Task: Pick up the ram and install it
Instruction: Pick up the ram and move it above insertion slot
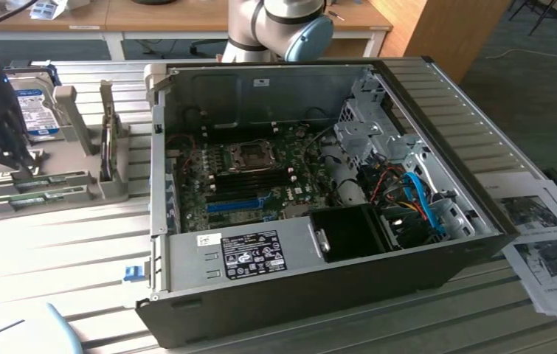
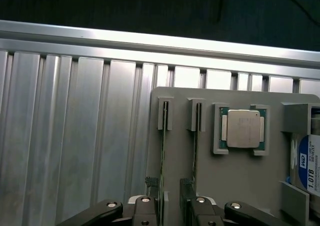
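Two green ram sticks stand on edge in a grey holder (image 1: 111,188) on the exterior view's left, one (image 1: 50,179) behind the other (image 1: 40,198). My gripper (image 1: 7,164) hangs just above their left ends. In the wrist view the ram stick (image 2: 162,156) farther from the hard drive runs between my open fingers (image 2: 150,206) without touching them. The gripper (image 2: 170,198) holds nothing. The second ram stick (image 2: 196,146) lies just outside the other finger. The open computer case (image 1: 308,310) shows its motherboard (image 1: 248,173) with dark memory slots.
A processor chip (image 2: 242,131) sits in a pocket of the holder, and a hard drive (image 2: 307,171) (image 1: 32,110) stands beside it. A ribbed metal table (image 2: 75,136) carries everything. Printed papers (image 1: 544,236) lie on the exterior view's right.
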Motion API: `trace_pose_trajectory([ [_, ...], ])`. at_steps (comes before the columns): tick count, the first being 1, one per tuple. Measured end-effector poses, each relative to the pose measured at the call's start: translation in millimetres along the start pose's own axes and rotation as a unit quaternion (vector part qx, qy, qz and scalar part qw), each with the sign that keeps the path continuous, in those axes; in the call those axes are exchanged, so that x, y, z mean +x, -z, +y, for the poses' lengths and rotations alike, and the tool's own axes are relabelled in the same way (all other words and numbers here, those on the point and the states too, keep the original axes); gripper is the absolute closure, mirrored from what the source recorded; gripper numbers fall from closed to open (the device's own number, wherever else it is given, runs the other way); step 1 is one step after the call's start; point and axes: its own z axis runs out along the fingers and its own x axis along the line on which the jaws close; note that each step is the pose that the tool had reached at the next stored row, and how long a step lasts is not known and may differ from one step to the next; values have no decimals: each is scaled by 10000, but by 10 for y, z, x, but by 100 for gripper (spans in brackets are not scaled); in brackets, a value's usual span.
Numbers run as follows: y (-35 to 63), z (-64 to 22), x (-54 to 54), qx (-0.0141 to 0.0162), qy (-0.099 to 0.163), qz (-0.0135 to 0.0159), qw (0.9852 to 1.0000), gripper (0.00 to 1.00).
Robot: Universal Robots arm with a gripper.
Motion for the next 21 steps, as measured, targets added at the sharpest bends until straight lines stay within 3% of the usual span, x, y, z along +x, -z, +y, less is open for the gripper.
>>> trace_pose_trajectory([
  [21, -154, -5, 2, 0, 0, 0, 10000, 69],
])
